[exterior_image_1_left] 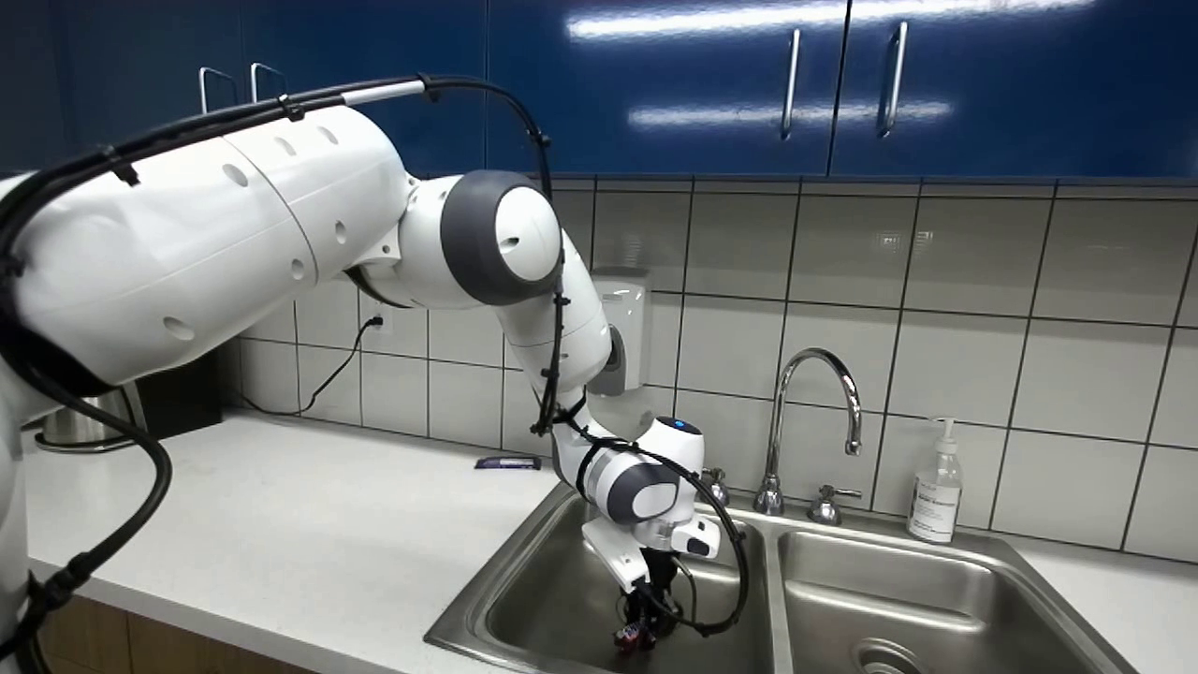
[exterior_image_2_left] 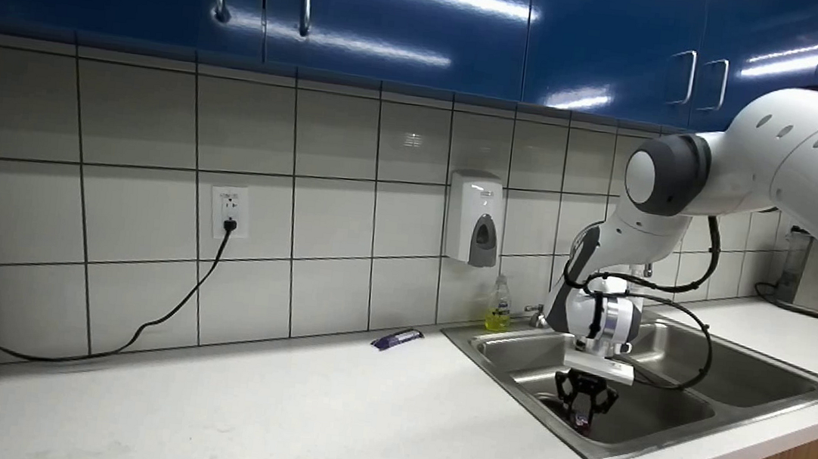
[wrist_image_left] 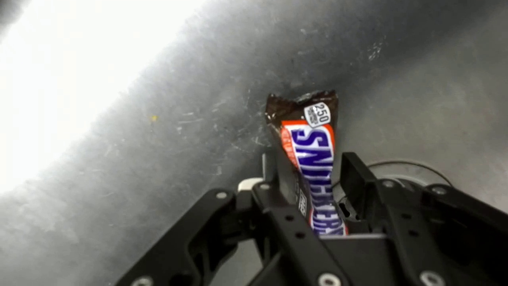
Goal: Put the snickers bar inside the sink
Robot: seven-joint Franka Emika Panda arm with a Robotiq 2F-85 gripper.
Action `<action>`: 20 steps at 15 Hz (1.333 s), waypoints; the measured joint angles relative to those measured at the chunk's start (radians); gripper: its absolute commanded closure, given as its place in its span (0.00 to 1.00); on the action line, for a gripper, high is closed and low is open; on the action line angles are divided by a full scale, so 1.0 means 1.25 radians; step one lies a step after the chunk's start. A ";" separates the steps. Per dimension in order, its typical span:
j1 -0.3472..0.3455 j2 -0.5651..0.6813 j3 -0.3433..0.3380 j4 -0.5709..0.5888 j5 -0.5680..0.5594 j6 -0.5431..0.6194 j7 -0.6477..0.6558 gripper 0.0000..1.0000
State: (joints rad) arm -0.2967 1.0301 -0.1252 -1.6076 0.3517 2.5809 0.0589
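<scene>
The snickers bar has a dark brown wrapper with a white, blue and red label. It is inside a basin of the steel sink, near the basin floor; the sink also shows in an exterior view. My gripper reaches down into this basin in both exterior views. Its fingers stand on either side of the bar. A gap shows between the bar and the right-hand finger, so the gripper looks open around it. The bar's lower end is hidden by the gripper. Only a small part of the bar shows in an exterior view.
A purple-wrapped bar lies on the white counter by the tiled wall. The chrome faucet stands behind the sink. A soap bottle stands on the back rim. A dispenser hangs on the wall. Blue cabinets hang above.
</scene>
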 measured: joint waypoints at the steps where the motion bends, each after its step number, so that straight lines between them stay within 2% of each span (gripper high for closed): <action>1: 0.000 0.000 0.000 0.001 0.000 0.000 0.001 0.14; 3: 0.000 0.000 0.000 0.007 0.000 0.000 0.003 0.01; 4: 0.000 -0.001 0.000 0.010 0.000 0.000 0.005 0.00; 10: 0.009 -0.040 -0.001 0.010 -0.015 0.000 0.010 0.00; 13: 0.026 -0.083 -0.014 -0.016 -0.067 -0.020 0.012 0.00; 17: 0.081 -0.164 -0.059 -0.097 -0.153 -0.052 0.019 0.00; 20: 0.113 -0.240 -0.067 -0.182 -0.206 -0.079 0.019 0.00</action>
State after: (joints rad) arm -0.1555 0.7305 -0.2087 -1.8353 0.0940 2.4817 0.0824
